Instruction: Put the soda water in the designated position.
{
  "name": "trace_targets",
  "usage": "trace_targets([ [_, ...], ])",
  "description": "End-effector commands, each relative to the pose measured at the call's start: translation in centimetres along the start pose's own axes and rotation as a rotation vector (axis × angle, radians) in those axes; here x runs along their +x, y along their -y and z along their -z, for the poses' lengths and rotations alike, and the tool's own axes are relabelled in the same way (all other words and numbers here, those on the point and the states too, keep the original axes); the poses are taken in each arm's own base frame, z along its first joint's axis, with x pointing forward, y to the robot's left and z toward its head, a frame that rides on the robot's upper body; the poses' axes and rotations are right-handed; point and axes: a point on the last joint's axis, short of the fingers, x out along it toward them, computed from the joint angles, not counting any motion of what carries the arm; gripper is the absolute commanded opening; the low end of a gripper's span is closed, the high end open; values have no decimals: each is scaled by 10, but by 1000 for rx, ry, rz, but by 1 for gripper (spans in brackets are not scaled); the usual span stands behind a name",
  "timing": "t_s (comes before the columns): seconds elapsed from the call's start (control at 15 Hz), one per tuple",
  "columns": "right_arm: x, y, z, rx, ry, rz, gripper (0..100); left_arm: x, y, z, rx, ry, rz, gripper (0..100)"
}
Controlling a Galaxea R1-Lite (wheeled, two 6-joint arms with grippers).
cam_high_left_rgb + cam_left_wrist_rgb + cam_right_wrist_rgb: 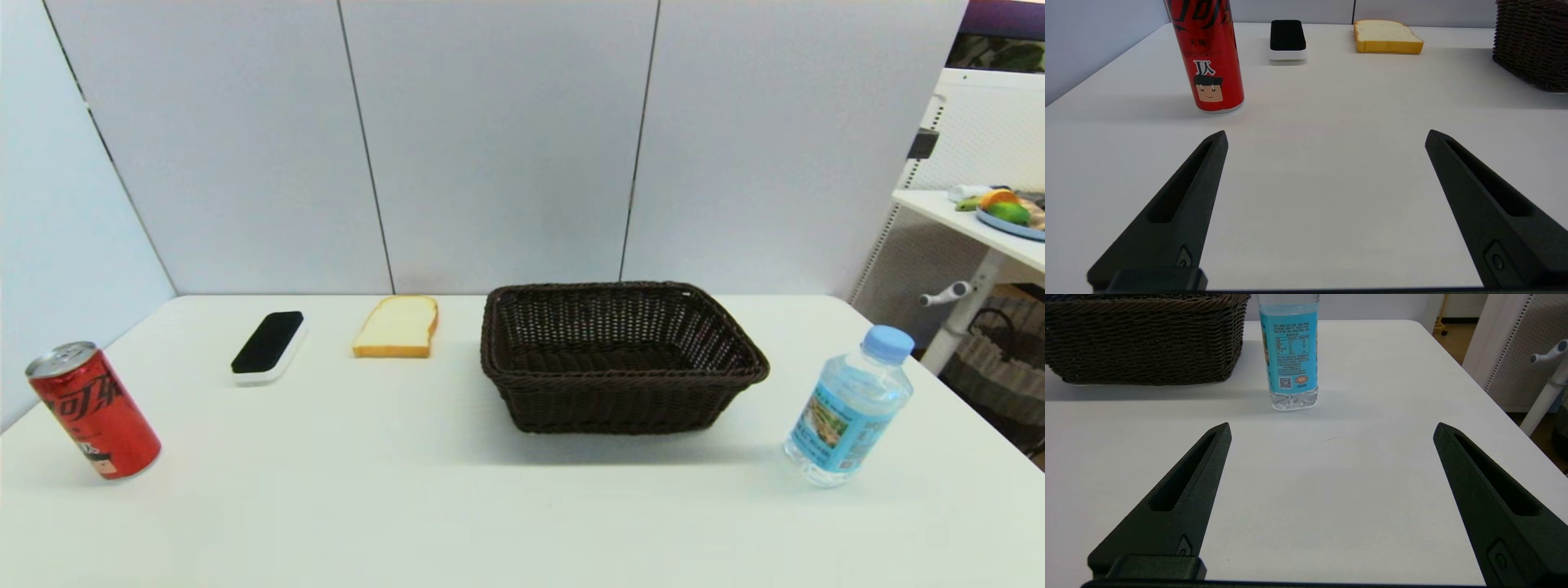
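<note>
The right gripper (1331, 428) hangs low over the white table (457, 506), fingers spread wide and holding nothing. The bottle (1290, 355) stands upright just ahead of it, a little toward its left finger, not touching either finger. Ahead and further left of that gripper sits the wicker basket (1143, 339), near the bottle but apart from it.

The left gripper (1327, 136) is likewise released and empty. The red can (1210, 57) stands just ahead of its left finger. Farther ahead lie an eraser (1287, 38) and a bread slice (1384, 36).
</note>
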Motion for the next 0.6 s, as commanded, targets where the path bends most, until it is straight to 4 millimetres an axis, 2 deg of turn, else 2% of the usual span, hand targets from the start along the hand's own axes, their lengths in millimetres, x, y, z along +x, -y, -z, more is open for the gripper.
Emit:
trace_targets([
  [0.07, 0, 0, 0, -9, -1, -3, 100, 0, 0, 0, 0, -1, 0, 100],
  [0.2, -2, 0, -8, -9, 21, -10, 100, 0, 0, 0, 0, -1, 0, 100],
  [0.33, -1, -1, -31, -9, 11, -34, 100, 0, 0, 0, 0, 1, 0, 100],
  [0.53, 15, -2, -97, -15, 7, -96, 100, 0, 0, 0, 0, -1, 0, 100],
  [0.6, 28, -3, -121, -16, -4, -134, 100, 0, 0, 0, 0, -1, 0, 100],
])
